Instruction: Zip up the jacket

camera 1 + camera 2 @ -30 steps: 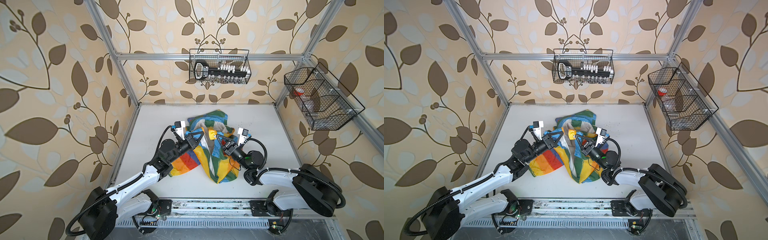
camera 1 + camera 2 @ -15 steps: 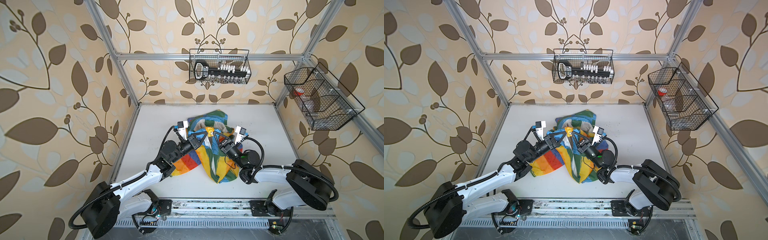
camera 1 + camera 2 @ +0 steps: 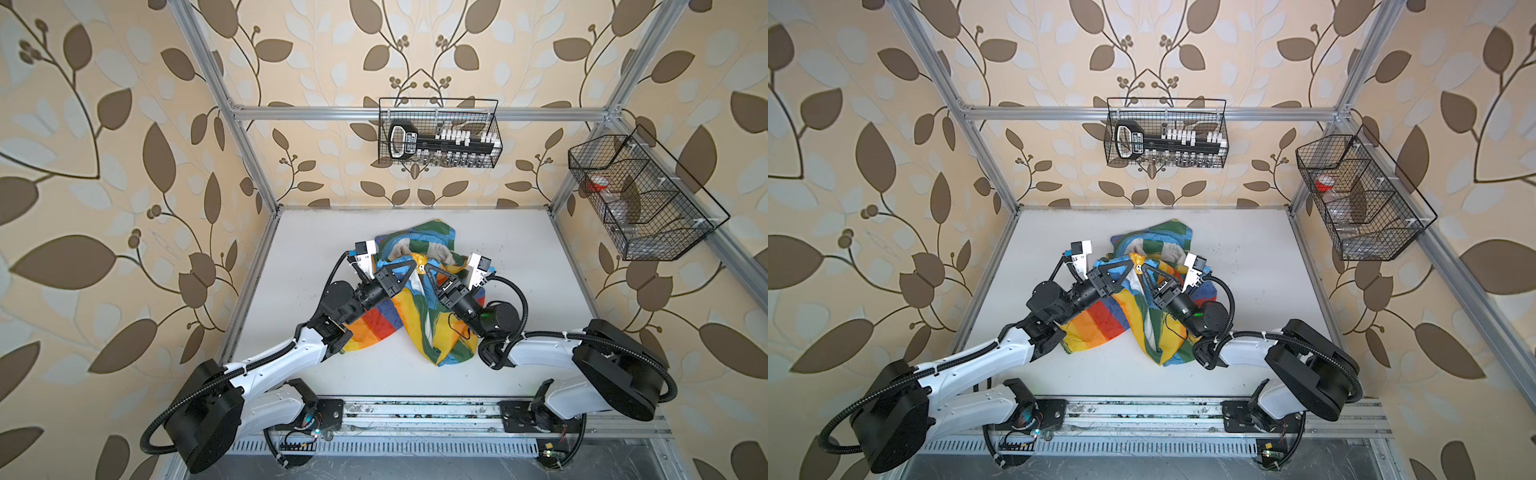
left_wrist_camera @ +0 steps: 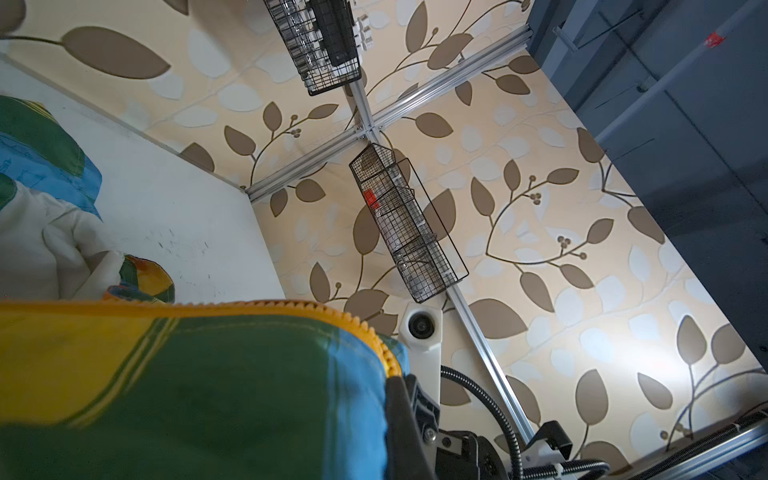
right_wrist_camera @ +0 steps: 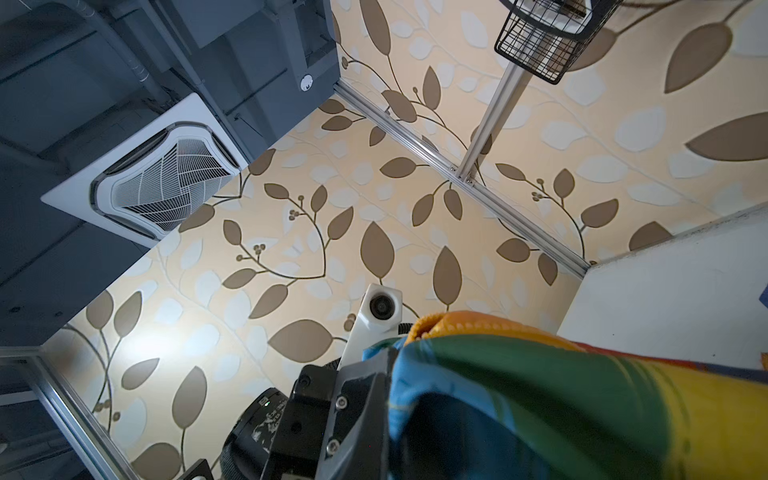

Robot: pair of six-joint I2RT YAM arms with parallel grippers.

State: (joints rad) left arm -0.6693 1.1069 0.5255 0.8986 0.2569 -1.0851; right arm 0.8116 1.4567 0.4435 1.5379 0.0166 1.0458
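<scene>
jacket (image 3: 409, 316) crumpled mid-table (image 3: 316, 241), hood at 12 o'clock, hem at 6. left gripper (image 3: 412, 264) and right gripper (image 3: 427, 270) both clenched on hood-end edges, tips nearly touching. zipper (image 4: 291, 307) looks to run toward 6 from tips, so neither arm nearer.

Jacket (image 3: 415, 318): thin crinkly cloth, faint sheen. Zipper (image 4: 249, 306): matt plastic. Table (image 3: 540, 257): smooth, matt white. Basket (image 3: 440, 99): black wire.

My left gripper (image 3: 1128, 263) and my right gripper (image 3: 1141, 269) meet almost tip to tip above the middle of the table (image 3: 1258, 299). Each is pinched on the raised orange-yellow edge of the jacket (image 3: 1100, 320). The rest lies crumpled beneath them, reaching toward the front edge.
</scene>
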